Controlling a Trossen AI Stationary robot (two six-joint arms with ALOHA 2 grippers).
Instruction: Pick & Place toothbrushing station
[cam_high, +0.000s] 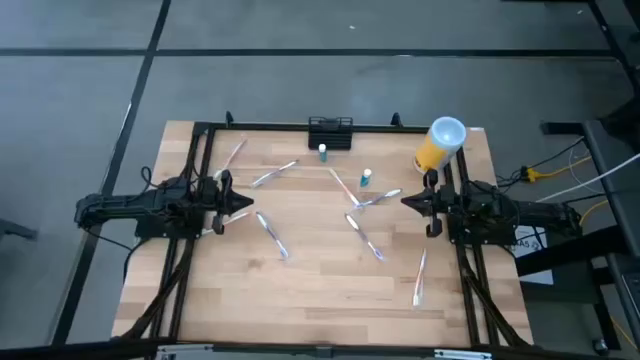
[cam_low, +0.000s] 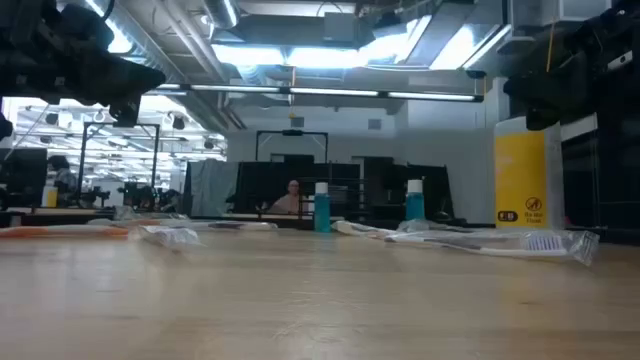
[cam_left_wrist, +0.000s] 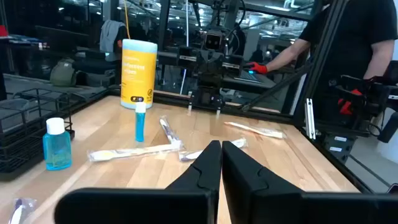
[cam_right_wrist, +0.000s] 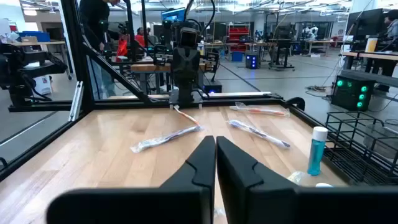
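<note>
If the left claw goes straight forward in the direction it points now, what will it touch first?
The left claw, shut, points across the table toward the right arm. Probably it first meets the wrapped toothbrushes lying near the table's middle, if it travels low enough. Its height above the wood is unclear; higher up, the way looks free until the right claw.

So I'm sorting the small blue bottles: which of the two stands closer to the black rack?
The blue bottle right in front of the black rack; the other bottle stands farther out toward the table's middle, among wrapped toothbrushes.
</note>
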